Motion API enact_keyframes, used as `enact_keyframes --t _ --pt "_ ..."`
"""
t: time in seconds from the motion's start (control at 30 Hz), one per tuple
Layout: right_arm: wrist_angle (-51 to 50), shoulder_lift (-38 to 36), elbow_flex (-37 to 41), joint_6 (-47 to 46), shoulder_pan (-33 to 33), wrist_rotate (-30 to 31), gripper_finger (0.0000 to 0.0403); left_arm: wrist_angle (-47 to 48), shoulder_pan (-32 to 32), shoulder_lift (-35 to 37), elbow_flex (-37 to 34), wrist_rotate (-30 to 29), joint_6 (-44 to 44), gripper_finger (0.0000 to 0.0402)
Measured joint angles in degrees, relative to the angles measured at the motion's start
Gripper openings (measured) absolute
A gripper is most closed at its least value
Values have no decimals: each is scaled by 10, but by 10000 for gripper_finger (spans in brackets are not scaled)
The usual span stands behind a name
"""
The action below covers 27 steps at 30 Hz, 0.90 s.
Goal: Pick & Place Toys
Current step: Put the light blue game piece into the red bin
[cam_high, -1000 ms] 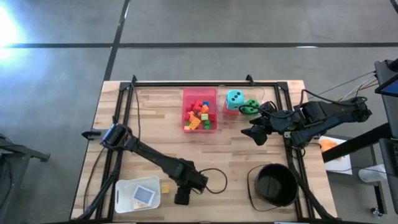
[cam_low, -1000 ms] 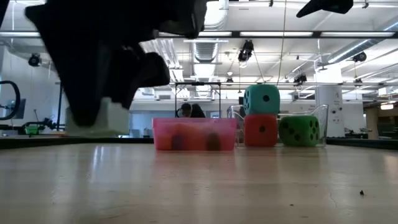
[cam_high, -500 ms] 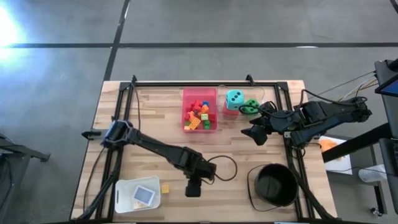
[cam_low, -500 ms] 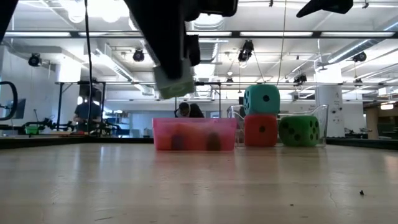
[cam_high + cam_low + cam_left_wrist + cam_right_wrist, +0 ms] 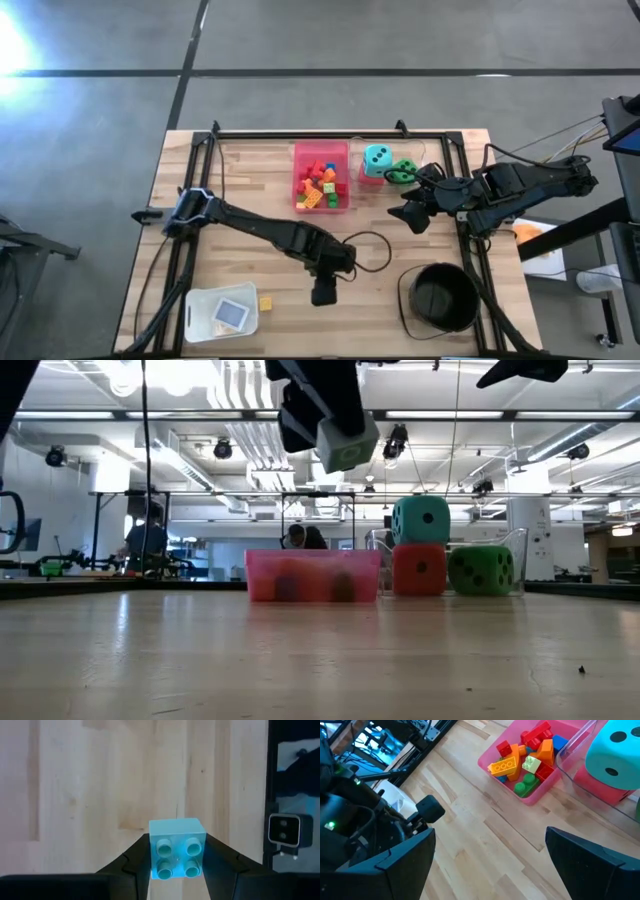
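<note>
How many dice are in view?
3: a teal die stacked on a red die, and a green die beside the red one, all right of the pink tray.

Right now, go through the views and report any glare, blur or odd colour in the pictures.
High view: a bright white glare patch burns out the floor at the upper left corner. Low view: ceiling lights glare, and the brick held in the left gripper looks soft and smeared. Left wrist view: sharp, though the brick reads pale blue. Right wrist view: the dice look soft.

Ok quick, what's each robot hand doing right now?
Left hand: closed on a small light-blue plastic brick, lifted above the wooden table.
Right hand: open, holding nothing.
</note>
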State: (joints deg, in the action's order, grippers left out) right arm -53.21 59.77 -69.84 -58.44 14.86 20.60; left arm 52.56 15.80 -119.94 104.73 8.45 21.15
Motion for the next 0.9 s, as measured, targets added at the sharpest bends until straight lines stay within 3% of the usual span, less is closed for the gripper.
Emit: enact_keyframes --t 0.33,0.67,0.9 --pt "0 0 0 0 0 0 370 15 -21 0 27 -6 6 137" --pt "0 0 0 1 0 0 370 101 -70 0 77 -79 203 137" --pt "0 0 0 0 0 0 370 117 -100 2 104 -100 211 137"
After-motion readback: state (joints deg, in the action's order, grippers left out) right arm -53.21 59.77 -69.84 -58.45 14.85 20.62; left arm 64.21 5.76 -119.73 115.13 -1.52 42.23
